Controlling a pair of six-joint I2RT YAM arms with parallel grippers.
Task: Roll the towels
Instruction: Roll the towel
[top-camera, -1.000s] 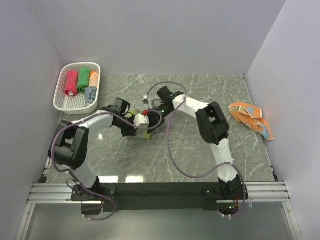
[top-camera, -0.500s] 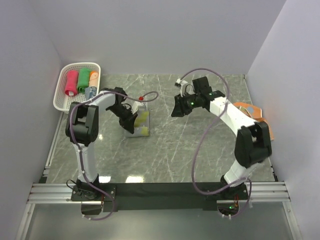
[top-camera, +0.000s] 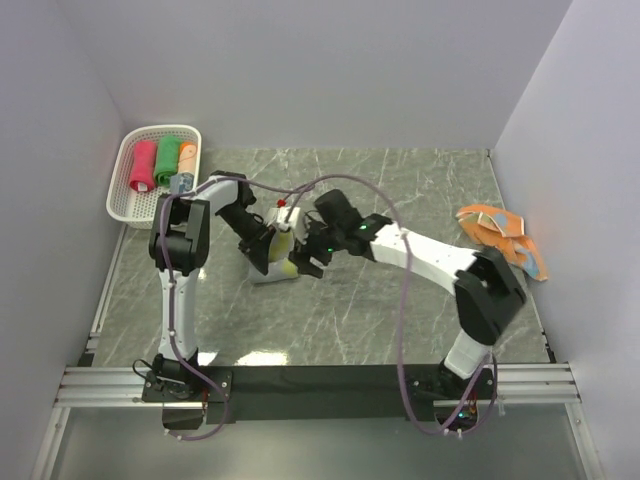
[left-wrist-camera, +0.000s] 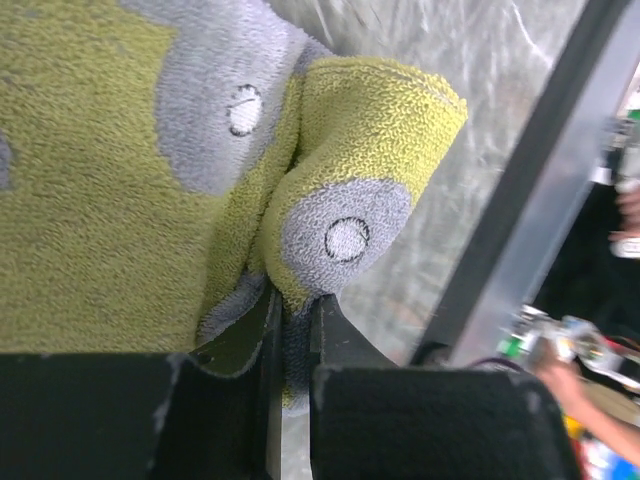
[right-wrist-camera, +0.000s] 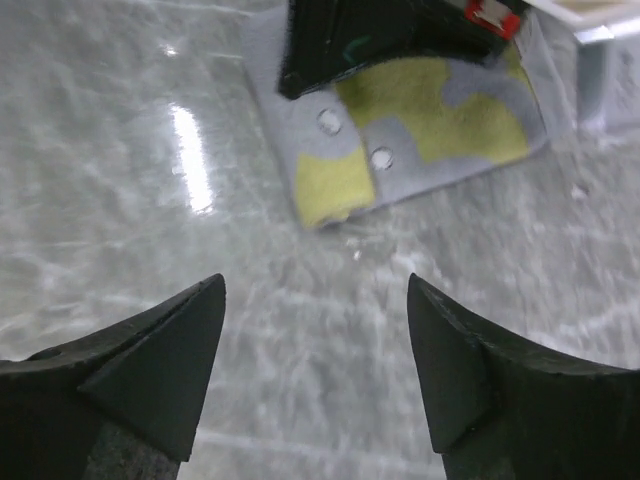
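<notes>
A yellow towel with grey patches (top-camera: 284, 242) lies flat on the marble table, one corner folded over (left-wrist-camera: 375, 130). My left gripper (left-wrist-camera: 292, 310) is shut on that towel's edge; from above the left gripper (top-camera: 262, 250) sits on the towel's left side. My right gripper (right-wrist-camera: 315, 285) is open and empty, hovering over bare table just short of the yellow towel (right-wrist-camera: 420, 130). From above, the right gripper (top-camera: 302, 264) is at the towel's near right corner. An orange towel with light-blue marks (top-camera: 500, 232) lies crumpled at the far right.
A white perforated basket (top-camera: 160, 129) at the back left holds pink (top-camera: 143, 165), green (top-camera: 166, 158), orange (top-camera: 187, 155) and grey-blue (top-camera: 181, 187) rolls. Walls close in on the left, back and right. Purple cables loop over both arms.
My right arm has risen beside the yellow towel's near right corner, and its jaws have spread wider. The left gripper has stayed shut on the towel.
</notes>
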